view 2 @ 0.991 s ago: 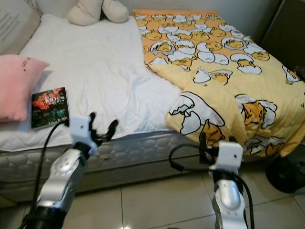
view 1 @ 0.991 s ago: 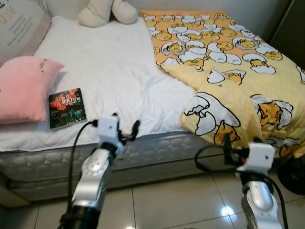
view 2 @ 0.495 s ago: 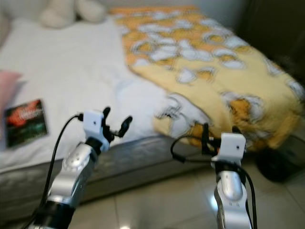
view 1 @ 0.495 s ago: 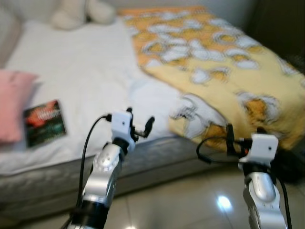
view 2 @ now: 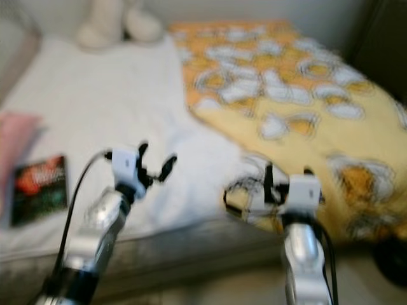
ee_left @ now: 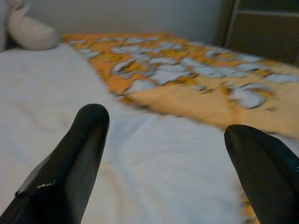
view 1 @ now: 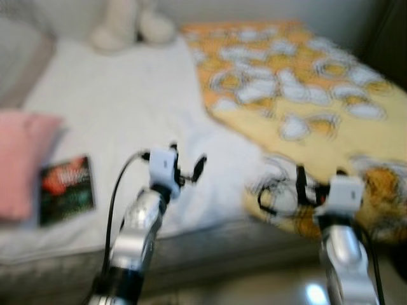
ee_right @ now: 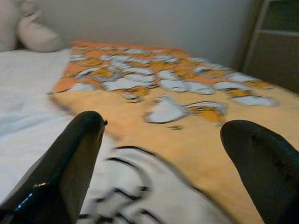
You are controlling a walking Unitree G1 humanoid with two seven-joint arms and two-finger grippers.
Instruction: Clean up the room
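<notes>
A bed with a white sheet (view 1: 133, 108) stands before me, blurred by camera motion. A yellow blanket (view 1: 299, 89) printed with egg figures covers its right half, and one corner (view 1: 280, 190) hangs near the bed's front edge. A dark book (view 1: 65, 189) lies on the sheet at the left, beside a pink pillow (view 1: 22, 159). My left gripper (view 1: 186, 164) is open above the sheet's front edge, holding nothing. My right gripper (view 1: 318, 181) is open in front of the blanket's corner, also holding nothing.
A cream plush toy (view 1: 130, 28) sits at the head of the bed. A grey pillow (view 1: 22, 60) leans at the far left. A dark cabinet (ee_left: 266, 28) stands at the far right beyond the bed. A strip of floor (view 1: 254, 289) shows below the mattress.
The camera has moved forward, so the bed takes up more of the view and less floor shows. Both grippers stay open, now over the bed's front edge.
</notes>
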